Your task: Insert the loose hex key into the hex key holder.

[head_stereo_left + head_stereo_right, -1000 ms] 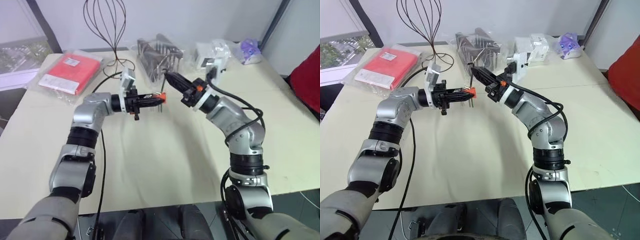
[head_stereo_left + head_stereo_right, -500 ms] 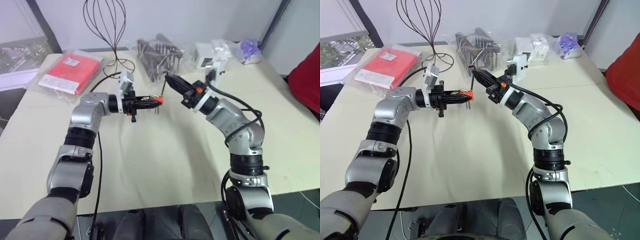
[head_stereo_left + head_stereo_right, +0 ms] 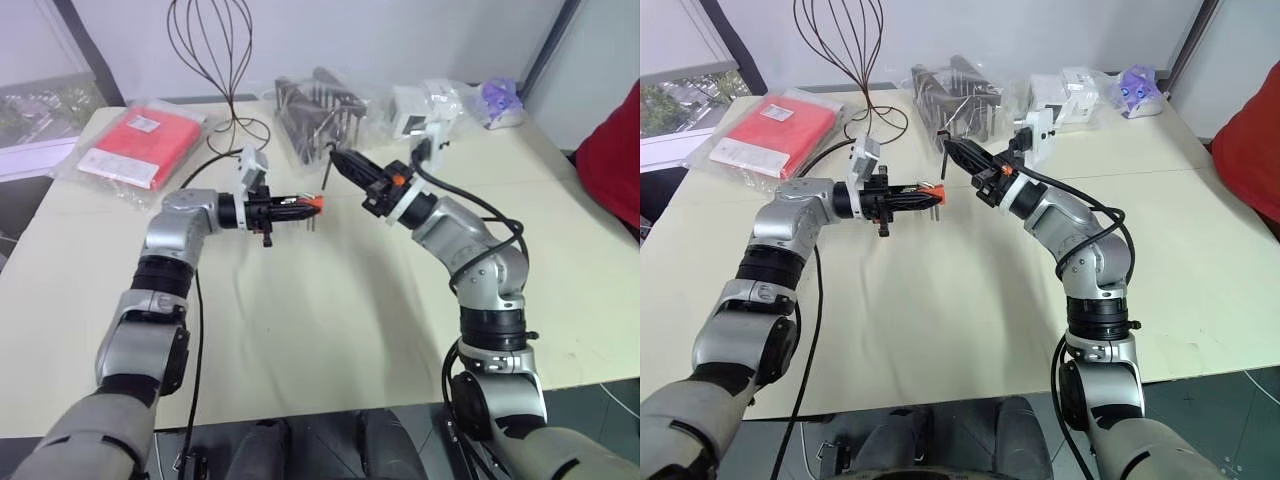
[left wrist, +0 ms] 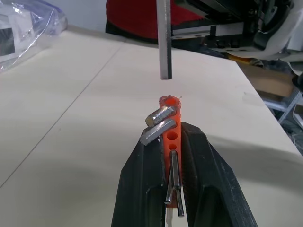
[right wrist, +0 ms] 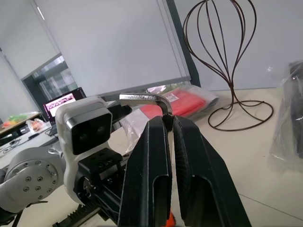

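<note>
The left gripper [image 4: 173, 156] is clamped on the hex key holder [image 4: 170, 130], an orange-red block held above the bench [image 3: 330, 330], its row of open holes facing up beside a few seated dark keys. The right gripper [image 5: 169, 125] is pinched shut on the loose hex key [image 5: 142, 98] near its bend, the long shank hanging down with its tip [image 4: 164, 75] just above the holder, toward twelve o'clock of the block in the left wrist view and not yet lined up with a hole. The risk, as I judge it, is misalignment: the thin shank could land on the plastic face, skid off, or twist in the narrow pinch. Pressing down off-centre could also lever the holder askew in the left gripper.
</note>
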Robot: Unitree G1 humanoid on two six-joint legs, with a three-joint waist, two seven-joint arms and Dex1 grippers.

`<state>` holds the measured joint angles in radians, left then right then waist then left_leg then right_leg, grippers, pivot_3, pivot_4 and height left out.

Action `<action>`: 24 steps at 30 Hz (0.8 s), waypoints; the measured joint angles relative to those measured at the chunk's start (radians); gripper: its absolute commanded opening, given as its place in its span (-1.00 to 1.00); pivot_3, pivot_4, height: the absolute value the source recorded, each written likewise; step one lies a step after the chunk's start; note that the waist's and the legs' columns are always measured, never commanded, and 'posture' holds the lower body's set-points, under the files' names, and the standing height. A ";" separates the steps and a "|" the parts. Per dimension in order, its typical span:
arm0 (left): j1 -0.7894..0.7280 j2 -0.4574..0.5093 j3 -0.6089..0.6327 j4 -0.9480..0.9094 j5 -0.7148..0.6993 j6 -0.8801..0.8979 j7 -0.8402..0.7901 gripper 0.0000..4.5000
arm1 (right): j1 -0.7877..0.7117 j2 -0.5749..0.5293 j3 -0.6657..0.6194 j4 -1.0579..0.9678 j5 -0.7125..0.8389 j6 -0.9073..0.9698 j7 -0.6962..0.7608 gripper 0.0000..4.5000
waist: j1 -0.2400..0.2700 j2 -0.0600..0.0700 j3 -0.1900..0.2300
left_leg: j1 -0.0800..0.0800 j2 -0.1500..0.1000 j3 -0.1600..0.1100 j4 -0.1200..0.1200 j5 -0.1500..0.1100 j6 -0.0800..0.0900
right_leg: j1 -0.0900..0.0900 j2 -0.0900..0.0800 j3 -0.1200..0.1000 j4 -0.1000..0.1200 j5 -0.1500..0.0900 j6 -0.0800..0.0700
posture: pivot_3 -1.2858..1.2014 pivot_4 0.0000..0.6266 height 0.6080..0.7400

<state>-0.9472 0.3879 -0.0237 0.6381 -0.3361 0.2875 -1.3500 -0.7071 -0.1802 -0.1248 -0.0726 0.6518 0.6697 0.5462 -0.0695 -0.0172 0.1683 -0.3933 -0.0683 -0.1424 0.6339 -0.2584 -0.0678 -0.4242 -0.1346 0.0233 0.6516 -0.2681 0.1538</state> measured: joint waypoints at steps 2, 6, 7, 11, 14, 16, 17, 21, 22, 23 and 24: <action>-0.005 0.000 0.001 0.000 -0.001 0.000 0.001 -1.00 | 0.000 0.000 0.000 0.000 0.000 0.000 0.000 -0.99 | 0.000 0.000 0.000 | 0.000 0.000 0.000 0.000 0.000 0.000 | 0.000 0.000 0.000 0.000 0.000 0.000 | 0.03 -0.52 1.00; -0.009 0.000 0.007 -0.001 -0.003 0.004 0.002 -1.00 | 0.000 0.001 0.001 0.000 0.000 0.000 0.000 -0.99 | 0.000 0.000 0.000 | 0.000 0.000 0.000 0.000 0.000 0.000 | 0.000 0.000 0.000 0.000 0.000 0.000 | 0.03 -0.52 1.00; -0.009 0.000 0.008 -0.001 -0.003 0.006 0.002 -1.00 | 0.001 0.001 0.001 0.000 0.000 0.000 0.000 -0.99 | 0.000 0.000 0.000 | 0.000 0.000 0.000 0.000 0.000 0.000 | 0.000 0.000 0.000 0.000 0.000 0.000 | 0.03 -0.52 1.00; -0.009 0.000 0.012 -0.001 -0.006 0.010 0.002 -1.00 | 0.001 0.002 0.003 0.000 -0.001 0.000 0.002 -0.99 | 0.000 0.000 0.000 | 0.000 0.000 0.000 0.000 0.000 0.000 | 0.000 0.000 0.000 0.000 0.000 0.000 | 0.03 -0.52 1.00; -0.010 0.000 0.015 -0.001 -0.014 0.012 0.005 -1.00 | 0.004 0.001 0.003 0.000 -0.002 -0.001 0.003 -0.99 | 0.000 0.000 0.000 | 0.000 0.000 0.000 0.000 0.000 0.000 | 0.000 0.000 0.000 0.000 0.000 0.000 | 0.03 -0.52 1.00; -0.009 0.000 0.015 -0.001 -0.014 0.012 0.006 -1.00 | 0.009 0.001 0.004 0.000 -0.002 -0.002 0.006 -0.99 | 0.000 0.000 0.000 | 0.000 0.000 0.000 0.000 0.000 0.000 | 0.000 0.000 0.000 0.000 0.000 0.000 | 0.03 -0.52 1.00; -0.009 0.000 0.015 -0.001 -0.014 0.012 0.006 -1.00 | 0.012 0.001 0.004 0.000 -0.002 -0.003 0.008 -0.99 | 0.000 0.000 0.000 | 0.000 0.000 0.000 0.000 0.000 0.000 | 0.000 0.000 0.000 0.000 0.000 0.000 | 0.03 -0.52 1.00; -0.009 -0.004 0.015 -0.001 -0.014 0.013 0.007 -1.00 | 0.017 0.000 0.007 0.000 -0.003 -0.016 0.012 -0.99 | 0.000 0.000 0.000 | 0.000 0.000 0.000 0.000 0.000 0.000 | 0.000 0.000 0.000 0.000 0.000 0.000 | 0.03 -0.52 1.00; -0.009 -0.005 0.015 -0.002 -0.014 0.013 0.006 -1.00 | 0.019 -0.001 0.008 0.000 -0.003 -0.020 0.013 -0.99 | 0.000 0.000 0.000 | 0.000 0.000 0.000 0.000 0.000 0.000 | 0.000 0.000 0.000 0.000 0.000 0.000 | 0.03 -0.52 1.00; -0.009 -0.006 0.015 -0.003 -0.014 0.014 0.005 -1.00 | 0.020 -0.002 0.011 0.000 -0.004 -0.023 0.015 -0.99 | 0.000 0.000 0.000 | 0.000 0.000 0.000 0.000 0.000 0.000 | 0.000 0.000 0.000 0.000 0.000 0.000 | 0.03 -0.52 1.00; -0.009 -0.006 0.014 -0.005 -0.014 0.014 0.005 -1.00 | 0.020 -0.004 0.014 0.000 -0.005 -0.024 0.019 -0.99 | 0.000 0.000 0.000 | 0.000 0.000 0.000 0.000 0.000 0.000 | 0.000 0.000 0.000 0.000 0.000 0.000 | 0.03 -0.52 1.00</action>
<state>-0.9566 0.3818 -0.0098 0.6329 -0.3503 0.3012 -1.3454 -0.6869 -0.1843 -0.1105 -0.0725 0.6471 0.6456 0.5652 -0.0696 -0.0172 0.1683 -0.3932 -0.0683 -0.1425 0.6339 -0.2584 -0.0678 -0.4243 -0.1346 0.0233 0.6516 -0.2681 0.1538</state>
